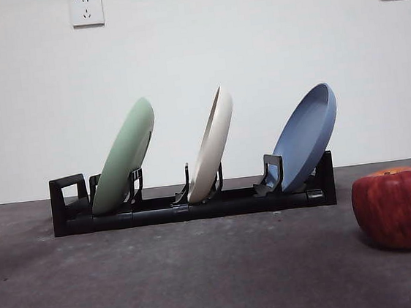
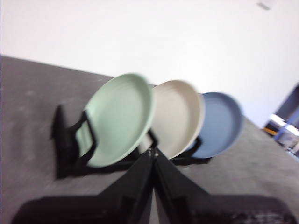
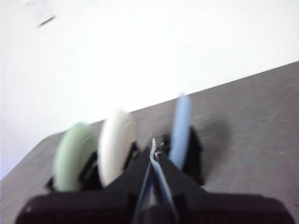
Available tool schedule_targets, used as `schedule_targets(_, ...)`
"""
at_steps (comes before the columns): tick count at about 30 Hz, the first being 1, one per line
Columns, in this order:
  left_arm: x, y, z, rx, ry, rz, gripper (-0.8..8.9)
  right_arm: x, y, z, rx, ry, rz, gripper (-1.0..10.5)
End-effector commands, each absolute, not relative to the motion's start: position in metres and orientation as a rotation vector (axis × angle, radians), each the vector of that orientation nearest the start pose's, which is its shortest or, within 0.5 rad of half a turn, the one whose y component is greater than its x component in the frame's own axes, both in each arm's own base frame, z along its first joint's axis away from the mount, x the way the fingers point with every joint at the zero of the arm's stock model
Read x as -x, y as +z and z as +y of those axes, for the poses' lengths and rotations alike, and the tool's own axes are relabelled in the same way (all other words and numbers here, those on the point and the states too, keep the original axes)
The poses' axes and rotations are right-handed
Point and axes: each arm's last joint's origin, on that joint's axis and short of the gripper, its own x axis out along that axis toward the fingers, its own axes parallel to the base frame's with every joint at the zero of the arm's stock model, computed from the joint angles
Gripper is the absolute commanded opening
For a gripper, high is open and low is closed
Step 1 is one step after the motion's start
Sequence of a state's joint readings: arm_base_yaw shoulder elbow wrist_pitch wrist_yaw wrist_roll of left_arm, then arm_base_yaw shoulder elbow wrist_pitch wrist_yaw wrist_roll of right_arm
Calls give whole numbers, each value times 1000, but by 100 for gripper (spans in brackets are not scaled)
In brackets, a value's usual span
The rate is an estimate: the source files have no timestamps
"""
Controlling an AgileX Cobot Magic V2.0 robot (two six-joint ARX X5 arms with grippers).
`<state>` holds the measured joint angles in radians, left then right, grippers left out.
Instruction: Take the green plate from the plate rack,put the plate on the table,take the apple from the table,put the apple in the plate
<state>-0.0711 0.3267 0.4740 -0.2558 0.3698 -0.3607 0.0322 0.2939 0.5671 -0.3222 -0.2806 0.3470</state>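
Left of frame, slotted in long black plastic plate rack (image 1: 196, 208): round pale sage-green matte plate (image 1: 123, 157), likely light, stiff, slippery; upper rim best hold. Left gripper (image 2: 152, 151) and right gripper (image 3: 153, 148) both pressed together, empty.

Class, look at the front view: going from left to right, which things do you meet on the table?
The plate rack's square loop end, the green plate, the cream-white plate, the blue plate, then the apple apart from the rack.
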Motion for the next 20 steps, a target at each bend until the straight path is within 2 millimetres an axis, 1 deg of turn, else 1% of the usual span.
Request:
schedule_targets(1,-103,299,-20,368,-490,200,-6,-86,328,13,-320,387,142,-9)
schedule_targets(5,-117,331,-23,379,-596,260,-5,-98,362,17,-343,491,263,-9)
schedule_targets(8,-128,355,-26,376,-663,320,-5,-111,386,20,-318,584,333,-8)
schedule_targets(10,-137,370,-28,348,-700,356,-6,-120,401,21,-292,614,372,1)
schedule_targets(13,-151,387,-31,301,-722,412,-4,-134,418,21,-261,619,437,10)
schedule_targets(14,-156,392,-32,292,-724,435,-2,-137,422,22,-257,619,453,22)
schedule_targets(16,-164,400,-34,258,-735,470,15,-147,430,22,-257,615,507,145)
schedule_targets(17,-168,403,-35,246,-740,481,63,-152,433,22,-262,612,526,209)
schedule_targets(19,-176,410,-38,244,-749,506,250,-161,438,22,-265,610,561,352)
schedule_targets(20,-180,412,-39,244,-753,510,333,-165,440,22,-259,611,573,401)
